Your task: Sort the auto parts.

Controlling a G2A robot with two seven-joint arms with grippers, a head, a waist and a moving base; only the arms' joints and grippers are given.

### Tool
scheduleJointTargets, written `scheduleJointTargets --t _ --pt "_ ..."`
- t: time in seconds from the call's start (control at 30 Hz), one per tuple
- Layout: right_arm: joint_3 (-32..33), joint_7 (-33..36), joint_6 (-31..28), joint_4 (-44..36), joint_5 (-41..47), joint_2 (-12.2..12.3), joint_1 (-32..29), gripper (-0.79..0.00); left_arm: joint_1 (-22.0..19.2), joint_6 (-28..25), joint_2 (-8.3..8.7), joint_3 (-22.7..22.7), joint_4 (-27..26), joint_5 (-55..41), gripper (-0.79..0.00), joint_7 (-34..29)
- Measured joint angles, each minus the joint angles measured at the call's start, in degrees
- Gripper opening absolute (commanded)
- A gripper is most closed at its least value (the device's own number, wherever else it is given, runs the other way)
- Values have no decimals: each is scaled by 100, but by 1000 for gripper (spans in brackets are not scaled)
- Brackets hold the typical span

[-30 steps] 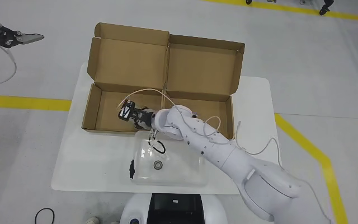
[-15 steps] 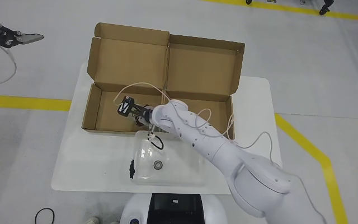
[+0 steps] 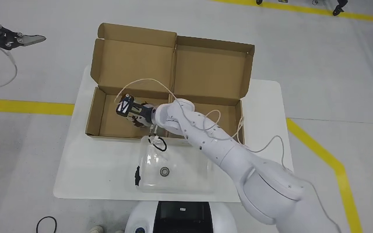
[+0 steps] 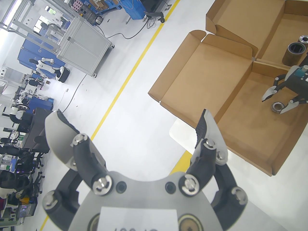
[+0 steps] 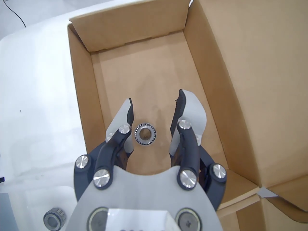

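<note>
White worktop [image 3: 76, 169] on a pale workshop floor [image 3: 326, 64] with yellow lines [image 3: 35, 107]. Small metal bearing ring [image 5: 145, 134] lying flat on the bottom of the cardboard box [image 5: 79, 73], in its left compartment. Right tool [image 5: 156, 98] low over this compartment, fingers spread, with the ring between them and nearer to one finger, not pinched. That finger does not touch the ring. In the other compartment, one dark cylinder [image 4: 294, 54] upright, a small metal ring just beside it. Both lids of the box open and standing at the far side. Near the box, on the robot's side of the worktop, a clear tray [image 3: 204, 186] with a second bearing [image 3: 165, 171] and a small black part [image 3: 137, 175] in it. Left tool [image 4: 130, 116] well apart from the box, out over the floor, fingers spread wide, holding nothing.
</note>
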Motion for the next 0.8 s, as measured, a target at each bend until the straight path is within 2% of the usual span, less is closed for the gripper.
scheduleJointTargets --t 0.23,0.37,0.57,0.8 --pt "482 264 3 -1593 -501 535 -748 -446 0 0 0 0 0 0 0 0" --pt "926 592 -210 -2889 -897 947 -1503 -440 0 0 0 0 0 0 0 0" --pt "1528 1249 -637 -4485 -1324 1400 -2554 -440 0 0 0 0 0 0 0 0" --pt "1907 1442 -1223 -5328 -1716 1701 -3331 -434 0 0 0 0 0 0 0 0"
